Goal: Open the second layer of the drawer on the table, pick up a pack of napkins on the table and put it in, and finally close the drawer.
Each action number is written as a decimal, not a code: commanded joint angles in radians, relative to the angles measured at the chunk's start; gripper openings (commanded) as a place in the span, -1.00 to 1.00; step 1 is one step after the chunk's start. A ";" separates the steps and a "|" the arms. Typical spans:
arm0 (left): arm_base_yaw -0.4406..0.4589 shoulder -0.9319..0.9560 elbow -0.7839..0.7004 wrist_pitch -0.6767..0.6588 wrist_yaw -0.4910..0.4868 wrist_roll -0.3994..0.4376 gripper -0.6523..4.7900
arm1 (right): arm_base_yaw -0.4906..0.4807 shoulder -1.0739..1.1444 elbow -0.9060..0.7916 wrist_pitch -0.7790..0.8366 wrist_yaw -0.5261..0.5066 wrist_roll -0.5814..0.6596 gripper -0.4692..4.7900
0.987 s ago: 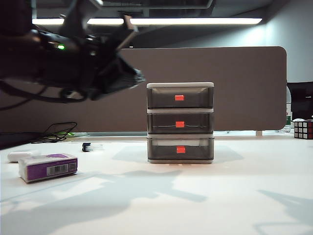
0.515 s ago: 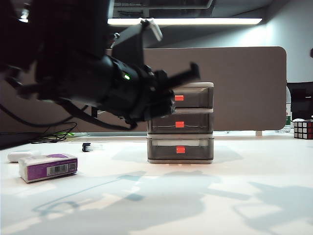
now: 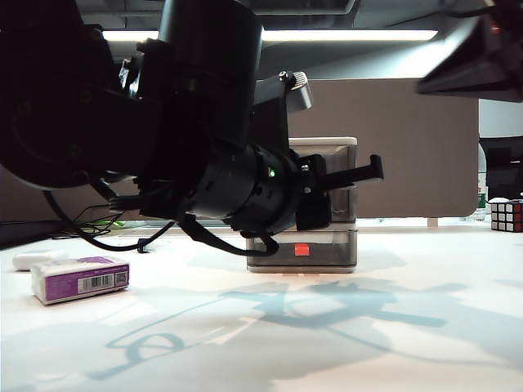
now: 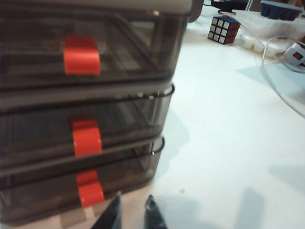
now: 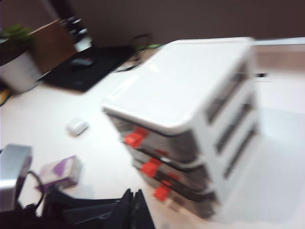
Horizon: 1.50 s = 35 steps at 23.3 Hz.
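The left gripper, jaws narrowly parted, faces the grey three-tier drawer; aim its tips at the middle tier's red-orange handle. The right gripper, seemingly closed, hovers above. The purple-white napkin pack lies at the table's nine o'clock.

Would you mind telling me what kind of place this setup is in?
Probably an office or lab: a brown partition screen stands behind the white table, with a ceiling strip light overhead and cables nearby.
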 commanded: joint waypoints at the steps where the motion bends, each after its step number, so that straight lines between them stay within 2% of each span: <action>1: 0.004 -0.006 0.004 0.027 0.001 0.001 -0.55 | 0.027 0.035 0.024 0.020 -0.013 -0.038 -0.84; 3: -0.002 -0.006 0.009 0.024 -0.005 -0.029 -0.55 | 0.042 0.050 0.028 0.032 -0.013 -0.057 -0.84; 4: -0.008 -0.005 0.014 0.021 -0.048 -0.030 -0.55 | 0.042 0.049 0.028 0.038 -0.013 -0.058 -0.84; 8: -0.042 0.015 0.080 -0.035 -0.311 0.010 -0.55 | 0.042 0.050 0.029 0.055 -0.012 -0.058 -0.84; 13: -0.056 0.049 0.176 -0.162 -0.322 0.012 -0.51 | 0.042 0.050 0.029 0.066 -0.014 -0.058 -0.84; 17: -0.066 0.079 0.217 -0.177 -0.362 0.011 -0.19 | 0.042 0.050 0.028 0.064 -0.024 -0.058 -0.84; 22: -0.075 0.091 0.219 -0.188 -0.462 0.003 -0.18 | 0.042 0.050 0.028 0.061 -0.024 -0.058 -0.84; 26: -0.072 0.097 0.219 -0.182 -0.470 -0.049 -0.18 | 0.042 0.050 0.028 0.061 -0.024 -0.058 -0.84; 35: -0.067 0.120 0.224 -0.143 -0.470 -0.052 -0.18 | 0.042 0.050 0.028 0.061 -0.024 -0.058 -0.84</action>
